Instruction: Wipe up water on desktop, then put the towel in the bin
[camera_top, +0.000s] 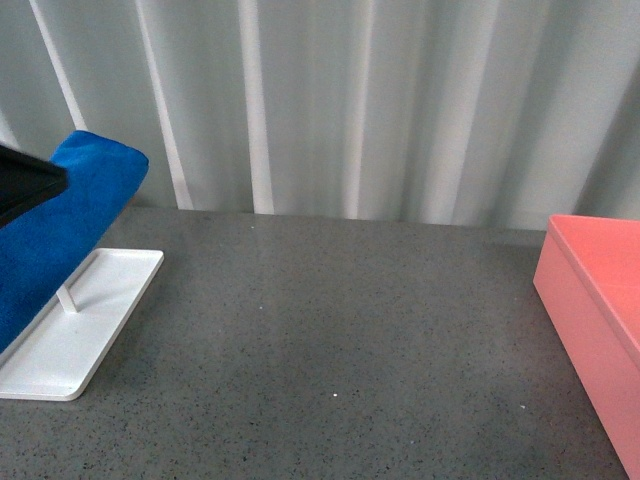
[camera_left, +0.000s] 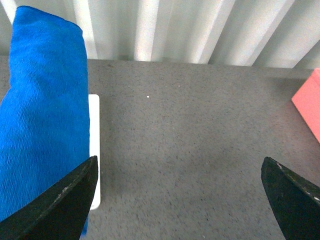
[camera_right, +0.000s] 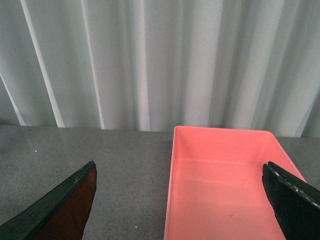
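Where the bench (camera_top: 350, 330) runs between the rack on the left and the bin (camera_top: 600, 310) on the right, a broad stretch of dark grey, pale-speckled surface lies open across the middle, back to the pleated white curtain (camera_top: 350, 100) along its far edge. The near edge is out of the front view. The bin's right side is cut by the picture's edge, and so is the left side of the white tray (camera_top: 70, 330).

The towel (camera_top: 60, 220) is bright royal blue, thick and soft, hanging folded over the rack at far left, above the tray, with its rounded top fold well off the bench. It hides most of the rack; one pale post (camera_top: 68, 298) shows, standing upright in the tray. A black part of the left arm (camera_top: 25, 185) crosses in front of the towel.

The left hand (camera_left: 178, 167) is spread wide and grips nothing, one finger (camera_left: 65, 200) just beside the towel (camera_left: 42, 115), bare bench (camera_left: 190, 140) beneath the gap. The right hand (camera_right: 178, 167) is likewise spread wide and empty, above the bin's (camera_right: 225, 190) near corner; the bin is salmon pink, straight-walled, its inside bare.

Whether the matte bench is wet anywhere, I cannot tell.

There is one towel, one bin, one tray, one visible post and two hands.
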